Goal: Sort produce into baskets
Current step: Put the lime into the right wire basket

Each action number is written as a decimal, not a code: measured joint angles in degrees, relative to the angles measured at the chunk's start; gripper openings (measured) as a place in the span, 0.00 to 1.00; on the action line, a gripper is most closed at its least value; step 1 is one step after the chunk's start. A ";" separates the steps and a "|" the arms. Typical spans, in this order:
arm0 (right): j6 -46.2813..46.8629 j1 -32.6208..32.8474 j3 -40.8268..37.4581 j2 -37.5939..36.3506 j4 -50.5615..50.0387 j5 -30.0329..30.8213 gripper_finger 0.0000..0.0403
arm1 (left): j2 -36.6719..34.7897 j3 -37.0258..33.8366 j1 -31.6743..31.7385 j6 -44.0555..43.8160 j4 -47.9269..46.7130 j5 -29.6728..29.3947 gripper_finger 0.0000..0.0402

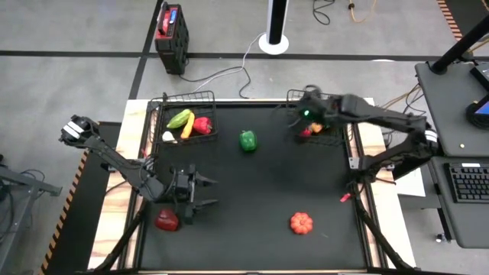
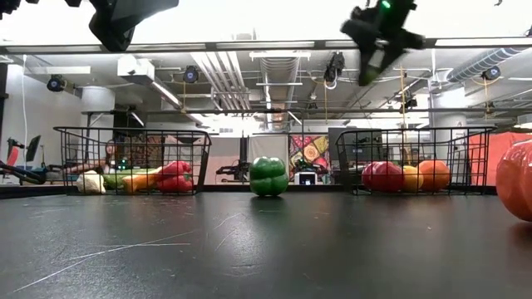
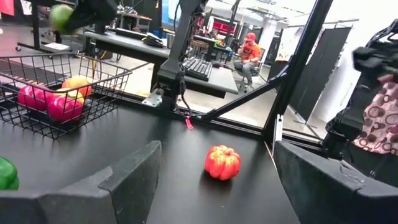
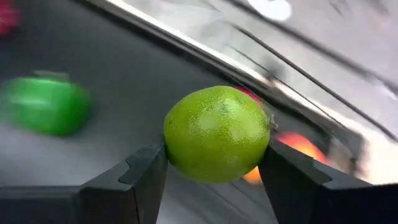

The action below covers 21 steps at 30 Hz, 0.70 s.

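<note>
My right gripper (image 1: 300,116) is shut on a green lime (image 4: 216,134), high over the left edge of the right wire basket (image 1: 336,98), which holds red and orange produce (image 2: 384,175). The left basket (image 1: 183,98) holds green, yellow, red and white pieces. A green bell pepper (image 1: 247,140) rests on the mat between the baskets. An orange pumpkin (image 1: 301,223) sits on the mat near the front. My left gripper (image 1: 208,192) is open and empty above the mat at front left, pointing toward the table's right edge. A red piece (image 1: 166,221) lies beside it. My right gripper pinches the lime's two opposite sides (image 4: 173,146) between its two fingers (image 4: 144,174). The lime is lifted clear, well above the basket's rim, with most of it standing out beyond the fingertips.
The black mat (image 1: 252,183) has open room in its middle. Beyond the table's right edge stand a desk with a keyboard (image 1: 467,182) and the arm's frame. A person sits in the room behind (image 3: 249,53).
</note>
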 joint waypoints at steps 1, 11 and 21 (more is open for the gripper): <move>2.34 -1.82 0.00 -0.47 -3.94 0.21 0.54 | 0.00 0.00 0.00 0.00 0.00 0.00 0.73; 6.72 -12.22 -4.09 0.44 -11.61 -2.55 0.54 | 0.00 0.62 0.00 0.01 -0.02 -0.08 0.73; -3.18 -13.20 -5.42 9.70 3.37 -4.73 0.55 | 0.00 1.97 0.10 0.66 -0.59 -0.06 0.73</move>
